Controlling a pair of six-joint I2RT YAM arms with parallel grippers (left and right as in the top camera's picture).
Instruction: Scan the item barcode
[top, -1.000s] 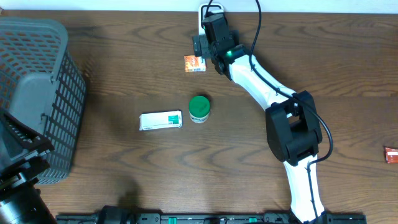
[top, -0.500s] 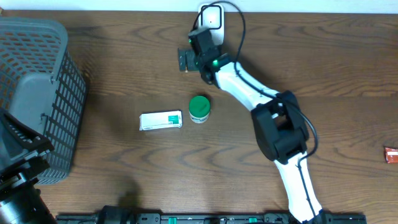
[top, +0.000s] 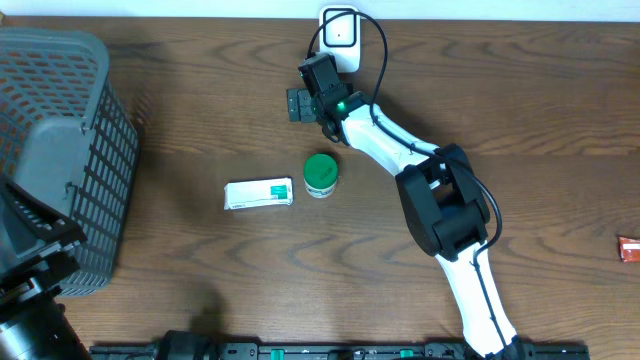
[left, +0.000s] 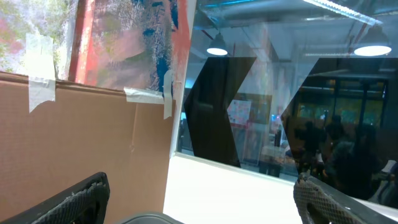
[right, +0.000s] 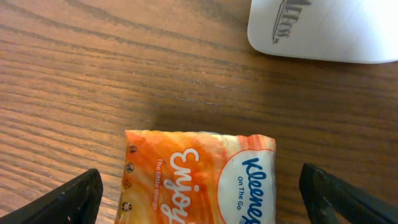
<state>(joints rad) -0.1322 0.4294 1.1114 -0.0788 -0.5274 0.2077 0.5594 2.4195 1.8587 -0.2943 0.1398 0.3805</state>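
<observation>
Your R gripper (top: 298, 104) has swung left over the last sec. It now hangs right over the pack (right: 199, 180), which was in plain sight from overhead a sec ago and is now covered. The pack hasn't moved: it's flat on the table (top: 200, 260) near the far edge, just in front of the white scanner (top: 340, 28). In the R wrist view the fingers stand wide apart, one each side of the pack, gripping nothing. So you're lined up for the pick, but the grasp isn't made, and nothing's been shown to the scanner yet. The L gripper (left: 205, 202) is also spread wide and empty. It's parked at the near-left corner by the basket (top: 60, 150), and its cam looks off into the room, so no help there. The jar (top: 320, 174) and box (top: 258, 193) sit mid-table, untouched.

Hard to make out:
- No barcode is visible. The pack's top face shows only branding, and its lower part is cut off in the wrist view.
- You can't tell how high the fingers are above the table.
- Only a corner of the scanner shows at the wrist, and its window isn't in view.
- A small red thing (top: 629, 248) at the R edge is cropped, ID unclear.
</observation>
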